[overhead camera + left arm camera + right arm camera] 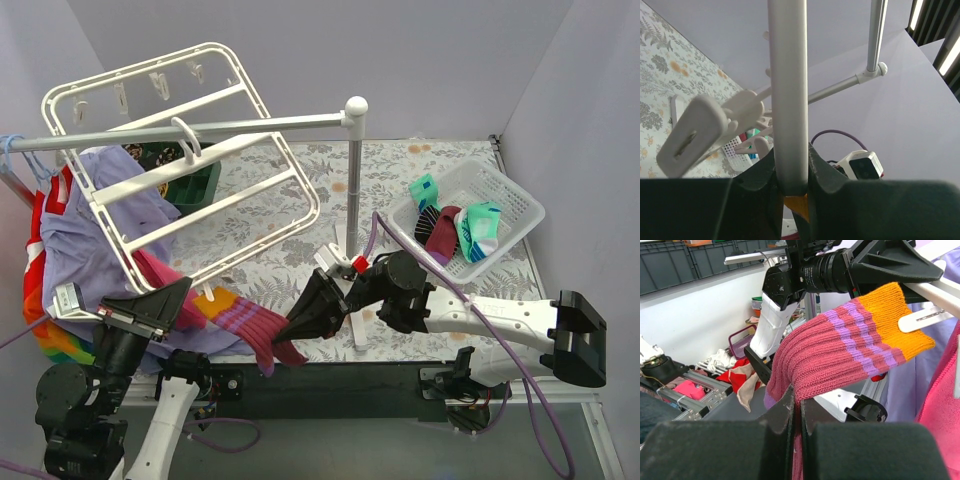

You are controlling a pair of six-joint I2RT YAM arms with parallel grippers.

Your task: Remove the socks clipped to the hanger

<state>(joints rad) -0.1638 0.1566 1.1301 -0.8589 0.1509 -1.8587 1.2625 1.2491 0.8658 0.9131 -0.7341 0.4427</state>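
My right gripper [292,333] is clamped on a dark-red sock [255,330] near its toe end. In the right wrist view the jaws meet tight on the ribbed knit, the fabric bunched between them. The sock has purple stripes and an orange cuff, and a white clip [920,320] of the hanger [180,150] bites that cuff, so the sock is not yet off. It stretches between the clip and my right gripper, above the near edge of the desk [270,250].

My left gripper [178,292] is closed around a white bar of the hanger at its lower corner. The left wrist view shows the bar running straight up out of the jaws, pinched on both sides.

The hanger hangs tilted by its hook from the grey rail [250,125], which ends at an upright pole [353,190]. A lavender shirt [90,230] hangs behind the hanger's left part.

At the right of the desk a white basket [520,205] holds other socks [480,228], teal and dark ones, well apart from the hanger.
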